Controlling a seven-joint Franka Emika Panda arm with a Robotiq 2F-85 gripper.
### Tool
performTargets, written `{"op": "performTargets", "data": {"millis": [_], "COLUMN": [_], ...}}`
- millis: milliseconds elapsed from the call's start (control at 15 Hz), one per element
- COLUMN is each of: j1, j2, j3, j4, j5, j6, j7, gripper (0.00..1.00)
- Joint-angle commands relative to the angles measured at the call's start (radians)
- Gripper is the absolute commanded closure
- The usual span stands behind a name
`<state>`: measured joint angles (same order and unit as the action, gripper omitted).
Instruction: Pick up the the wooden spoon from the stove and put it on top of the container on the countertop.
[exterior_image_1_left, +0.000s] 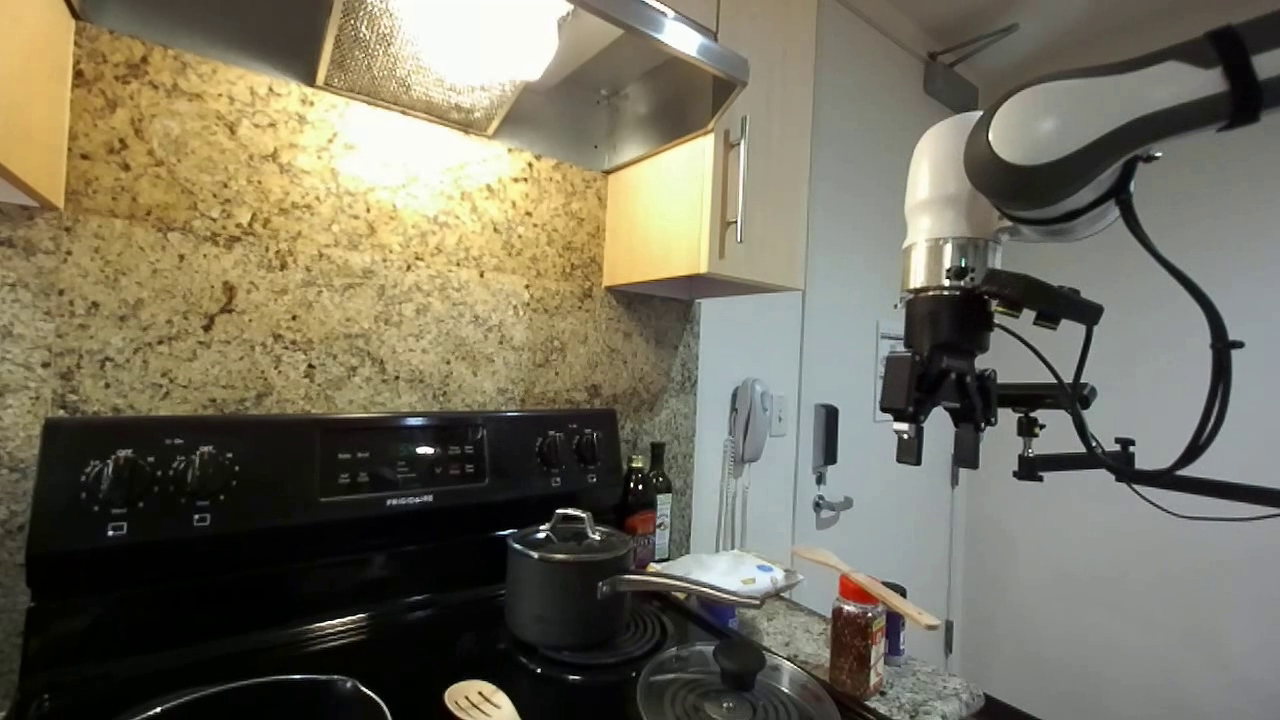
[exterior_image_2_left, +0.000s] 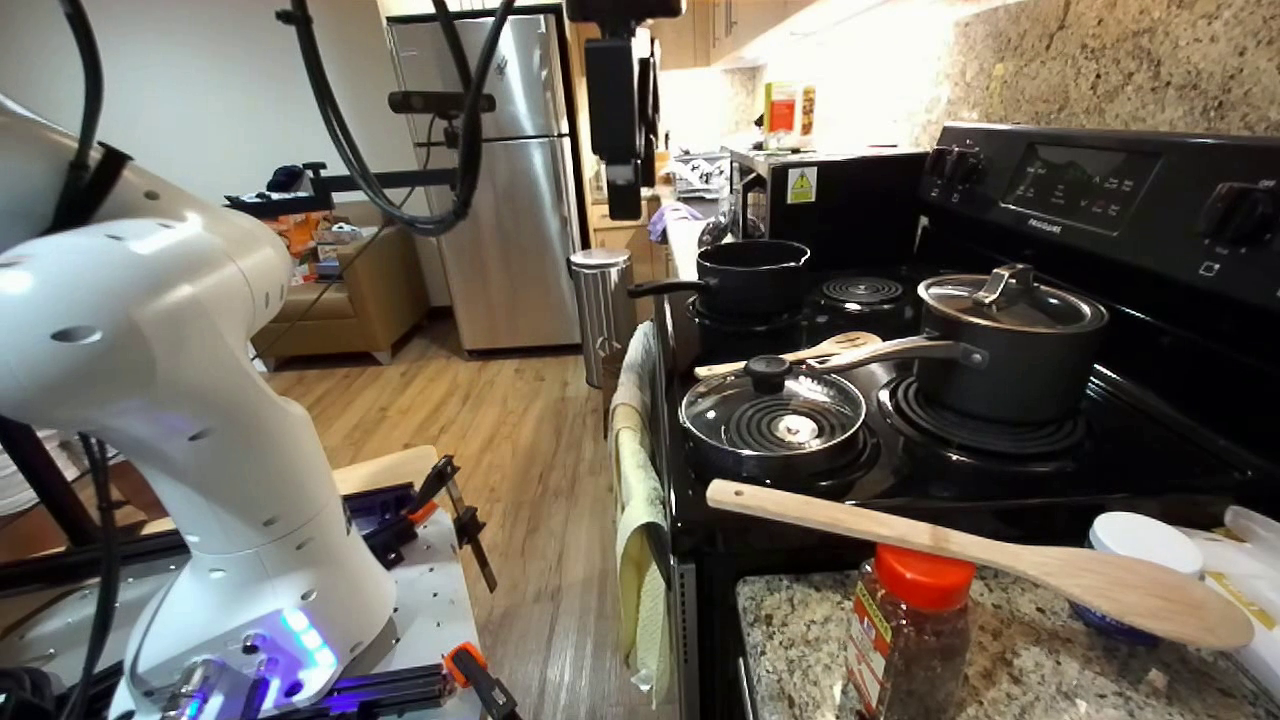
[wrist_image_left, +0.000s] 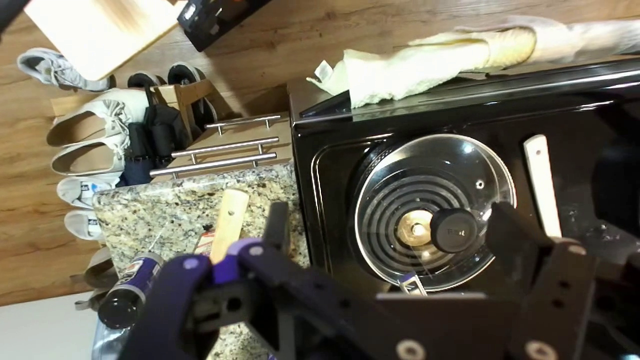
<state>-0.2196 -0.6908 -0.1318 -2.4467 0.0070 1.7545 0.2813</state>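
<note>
Across the red lid of the container (exterior_image_2_left: 915, 650) rests a wooden spoon (exterior_image_2_left: 850, 516), its handle end reaching over the countertop. The container stands on the granite countertop (exterior_image_2_left: 795, 625). On the stove (exterior_image_1_left: 270, 460) lies a separate slotted wooden spoon (exterior_image_2_left: 843, 344); only its pale handle (wrist_image_left: 542, 185) shows in the wrist view. My gripper (exterior_image_1_left: 938, 447) hangs well above the container and countertop in an exterior view, pointing down, fingers spread with nothing between them. In the wrist view the open gripper (wrist_image_left: 390, 220) has its two fingers wide apart.
A glass lid (wrist_image_left: 435, 165) with a black knob sits on the near burner. Behind it are a lidded saucepan (exterior_image_2_left: 1000, 365) with a projecting handle and a black pot (exterior_image_2_left: 750, 285). A white-capped jar (exterior_image_2_left: 1145, 540) and a purple jar (wrist_image_left: 135, 280) flank the container. The range hood (exterior_image_1_left: 640, 80) overhangs the stove.
</note>
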Motion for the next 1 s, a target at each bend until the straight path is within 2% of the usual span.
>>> {"op": "performTargets", "data": {"millis": [0,267,733,933], "j1": [-0.012,-0.013,0.063,0.092], "j2": [0.005,0.032,0.332,0.455], "j3": [0.009,0.016,0.032,0.026], "j4": [0.003,0.022,0.23,0.301], "j5": [0.006,-0.016,-0.088,-0.127], "j6": [-0.003,0.008,-0.015,0.047], "j7": [-0.006,-0.011,-0.17,-0.258], "gripper": [0.0,0.0,0.0,0.0]}}
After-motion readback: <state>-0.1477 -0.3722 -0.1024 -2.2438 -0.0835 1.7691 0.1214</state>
